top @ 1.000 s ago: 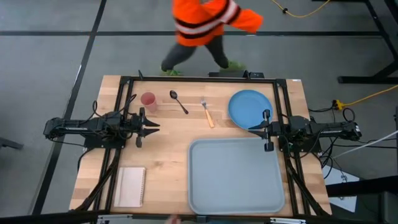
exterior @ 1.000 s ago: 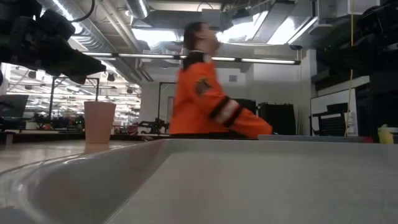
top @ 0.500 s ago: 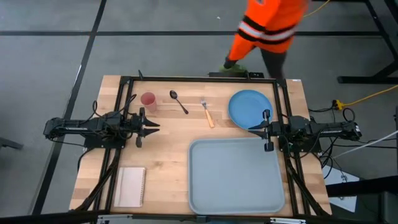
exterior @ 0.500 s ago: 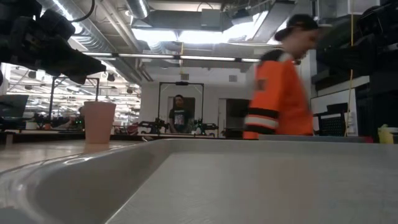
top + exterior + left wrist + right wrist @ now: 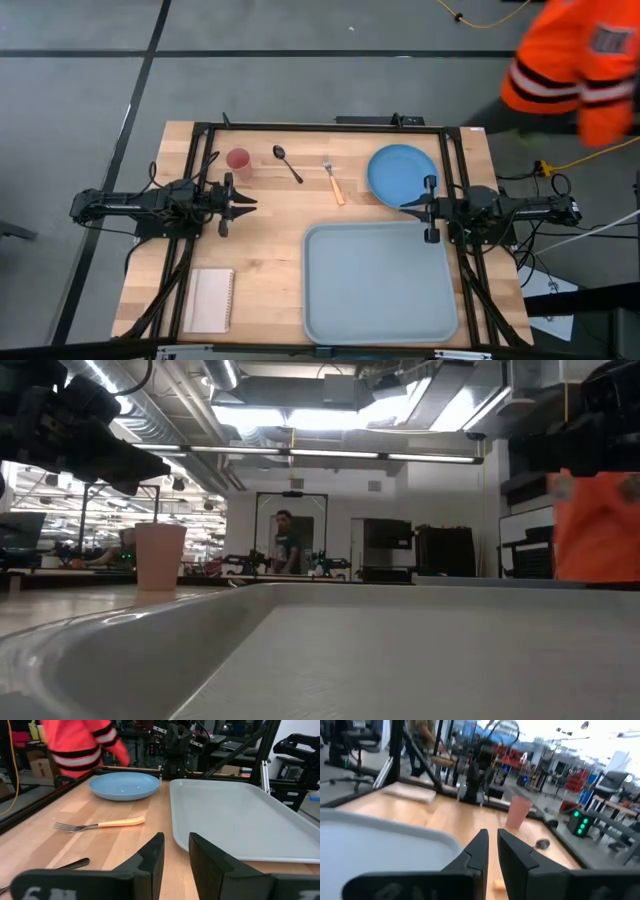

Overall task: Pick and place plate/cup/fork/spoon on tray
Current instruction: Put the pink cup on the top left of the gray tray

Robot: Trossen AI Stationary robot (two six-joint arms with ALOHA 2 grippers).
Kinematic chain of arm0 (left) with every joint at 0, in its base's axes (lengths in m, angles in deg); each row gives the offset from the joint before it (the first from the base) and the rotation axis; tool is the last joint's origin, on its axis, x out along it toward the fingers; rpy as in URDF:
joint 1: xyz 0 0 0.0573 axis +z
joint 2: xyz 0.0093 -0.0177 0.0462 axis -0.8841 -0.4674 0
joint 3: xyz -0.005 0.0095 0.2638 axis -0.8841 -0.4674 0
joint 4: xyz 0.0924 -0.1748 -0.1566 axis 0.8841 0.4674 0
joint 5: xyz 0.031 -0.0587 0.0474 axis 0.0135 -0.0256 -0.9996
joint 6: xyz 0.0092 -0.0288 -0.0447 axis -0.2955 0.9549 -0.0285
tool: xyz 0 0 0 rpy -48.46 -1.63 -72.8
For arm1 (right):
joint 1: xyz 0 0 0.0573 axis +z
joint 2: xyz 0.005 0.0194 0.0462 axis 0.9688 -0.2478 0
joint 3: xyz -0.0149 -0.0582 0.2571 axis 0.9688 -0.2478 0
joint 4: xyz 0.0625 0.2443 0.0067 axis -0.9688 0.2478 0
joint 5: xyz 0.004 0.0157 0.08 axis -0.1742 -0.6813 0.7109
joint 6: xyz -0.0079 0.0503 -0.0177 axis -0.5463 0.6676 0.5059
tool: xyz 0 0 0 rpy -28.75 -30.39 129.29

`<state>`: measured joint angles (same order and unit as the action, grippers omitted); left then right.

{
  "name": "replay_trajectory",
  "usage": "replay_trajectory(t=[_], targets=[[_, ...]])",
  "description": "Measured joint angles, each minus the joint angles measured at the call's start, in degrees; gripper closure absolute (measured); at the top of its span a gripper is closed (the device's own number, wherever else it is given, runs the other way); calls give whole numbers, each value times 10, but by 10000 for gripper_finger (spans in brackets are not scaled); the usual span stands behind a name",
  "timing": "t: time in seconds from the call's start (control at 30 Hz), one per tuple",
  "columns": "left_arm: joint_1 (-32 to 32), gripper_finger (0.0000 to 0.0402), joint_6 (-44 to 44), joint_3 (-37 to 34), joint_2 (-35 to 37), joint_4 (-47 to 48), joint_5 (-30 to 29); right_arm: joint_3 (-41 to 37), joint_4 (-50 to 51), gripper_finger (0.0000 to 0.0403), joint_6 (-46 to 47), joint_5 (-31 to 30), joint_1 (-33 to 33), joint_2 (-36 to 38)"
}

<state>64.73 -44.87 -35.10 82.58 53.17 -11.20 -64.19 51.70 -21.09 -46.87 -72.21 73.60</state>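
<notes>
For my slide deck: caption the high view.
Both arms wait beside the empty tray; plate, fork, spoon, cup unplaced.

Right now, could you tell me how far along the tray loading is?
Nothing is done: the tray holds nothing. Nothing is in hand either; the left hand and right hand wait at the table's sides. Plate, cup, fork and spoon remain on the table.

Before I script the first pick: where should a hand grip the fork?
Probably the orange handle of the fork, from straight above, fingers across its width. It lies flat on the table, tines toward the far edge, with clear wood on both sides between the spoon and the plate.
</notes>
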Motion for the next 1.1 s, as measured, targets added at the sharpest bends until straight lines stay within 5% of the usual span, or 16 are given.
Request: replay_trajectory(t=[0.23, 0.33, 0.57, 0.7, 0.8, 0.93, 1.1], targets=[[0, 319, -40, 0, 0, -10, -23, 0, -75, 357, 116, 1, 0, 0], [0, 319, -59, 0, 0, -84, -46, 0, -161, 357, 114, -21, 0, 0], [0, 319, -57, 0, -1, -313, -43, 0, -384, 357, -65, -95, 0, 0], [0, 319, -35, 2, -2, -413, -100, 0, -429, 357, -159, -96, 0, 0], [0, 319, -9, 43, -22, -321, -215, 0, -428, 357, -179, -113, 0, 0], [0, 319, 19, 141, -95, -97, -358, 0, -414, 357, -164, -213, 0, 0], [18, 319, 54, 262, -205, 55, -430, 0, -364, 357, -106, -374, 0, 0]])
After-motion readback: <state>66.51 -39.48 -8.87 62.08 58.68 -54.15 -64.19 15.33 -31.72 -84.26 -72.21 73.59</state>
